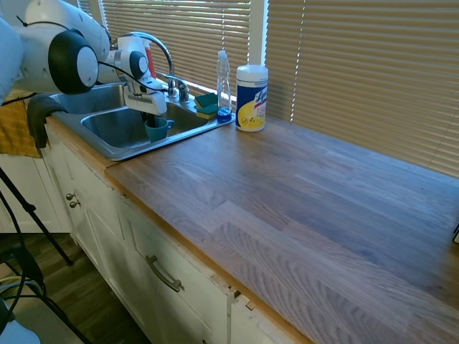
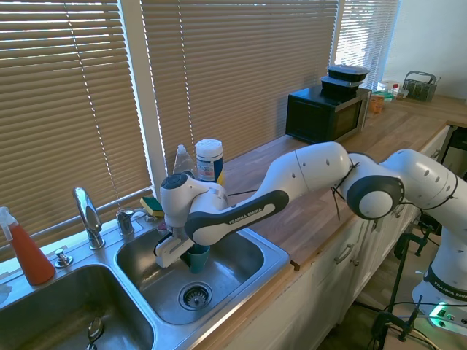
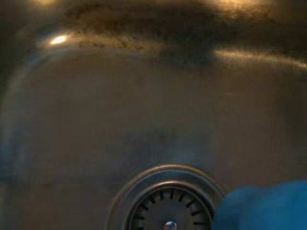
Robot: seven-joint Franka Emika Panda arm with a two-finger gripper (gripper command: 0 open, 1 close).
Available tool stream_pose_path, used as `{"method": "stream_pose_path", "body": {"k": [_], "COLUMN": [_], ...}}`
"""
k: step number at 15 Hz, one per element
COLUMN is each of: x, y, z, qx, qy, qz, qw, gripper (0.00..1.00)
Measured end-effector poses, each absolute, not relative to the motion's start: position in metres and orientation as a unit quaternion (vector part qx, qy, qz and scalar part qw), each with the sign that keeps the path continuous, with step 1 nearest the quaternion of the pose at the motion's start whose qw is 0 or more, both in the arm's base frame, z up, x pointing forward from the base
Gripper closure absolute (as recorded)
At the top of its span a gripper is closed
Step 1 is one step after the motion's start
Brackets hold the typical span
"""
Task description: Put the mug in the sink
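While the white arm's two-finger gripper [image 2: 191, 250] hangs inside the basin of the shiny stainless steel double sink [image 2: 271, 257] nearer the wooden counter, it is clamped on the small teal-blue mug [image 2: 198, 258], held upright beside the round slotted drain [image 2: 194, 295]. Further along stand a clear bottle [image 1: 224, 84] with blue liquid at its bottom and a white-and-yellow cylindrical canister [image 1: 252, 98] whose label is too small to read.

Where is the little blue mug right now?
The mug hangs in the pincer inside the sink basin nearest the wooden counter, beside the drain.
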State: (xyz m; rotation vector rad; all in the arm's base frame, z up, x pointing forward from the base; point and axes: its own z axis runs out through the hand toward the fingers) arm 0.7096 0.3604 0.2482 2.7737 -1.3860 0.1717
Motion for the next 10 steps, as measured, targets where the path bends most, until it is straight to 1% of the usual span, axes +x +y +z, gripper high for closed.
{"method": "stream_pose_path", "body": {"k": [5, 6, 10], "x": [0.721, 0.722, 0.723], "y": [0.354, 0.353, 0.354], "z": [0.196, 0.190, 0.185], "qx": [0.884, 0.883, 0.882], "qy": [-0.465, -0.468, -0.471], "qz": [0.037, 0.031, 0.023], "qw": [0.027, 0.022, 0.014], "gripper": [1.00, 0.00, 0.00]}}
